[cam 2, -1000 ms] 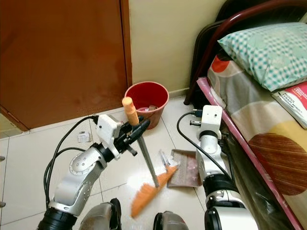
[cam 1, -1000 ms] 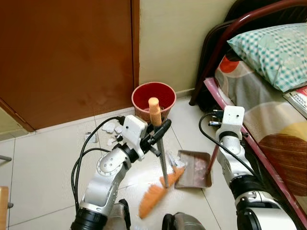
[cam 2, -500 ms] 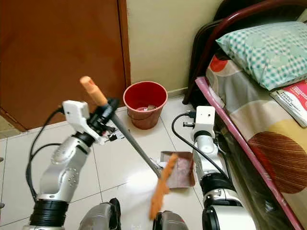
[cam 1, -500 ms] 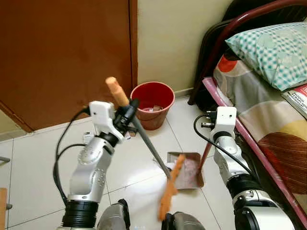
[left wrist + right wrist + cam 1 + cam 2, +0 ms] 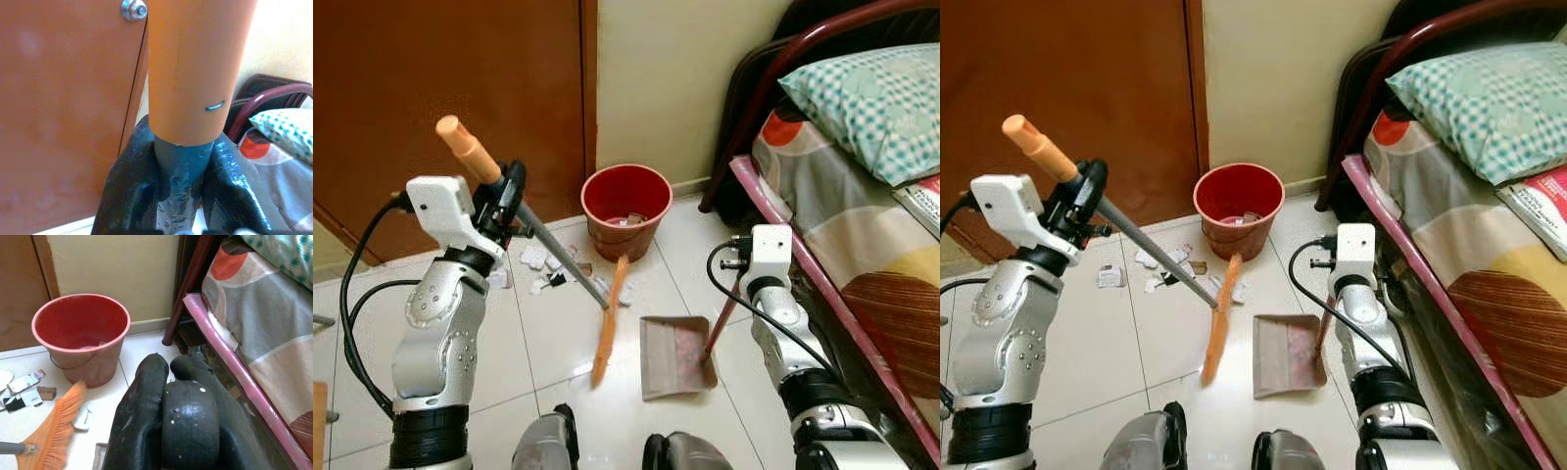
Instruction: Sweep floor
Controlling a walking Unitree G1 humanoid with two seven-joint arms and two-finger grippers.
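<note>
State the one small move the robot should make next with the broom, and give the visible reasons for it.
Probably draw the broom, gripped by the left gripper, across the paper scraps toward the dustpan. The scraps lie on the tiles near the red bucket, left of the bristles, and the right gripper holds the dustpan's handle, its mouth facing them.

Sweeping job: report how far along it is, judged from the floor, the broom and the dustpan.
Done: no scraps yet lie in the dustpan, which the right tool holds by its handle. In hand: the left tool grips the broom, its bristles on the floor beside the dustpan. Left: paper scraps near the red bucket remain unswept, and nothing shows the pan being emptied yet.
</note>
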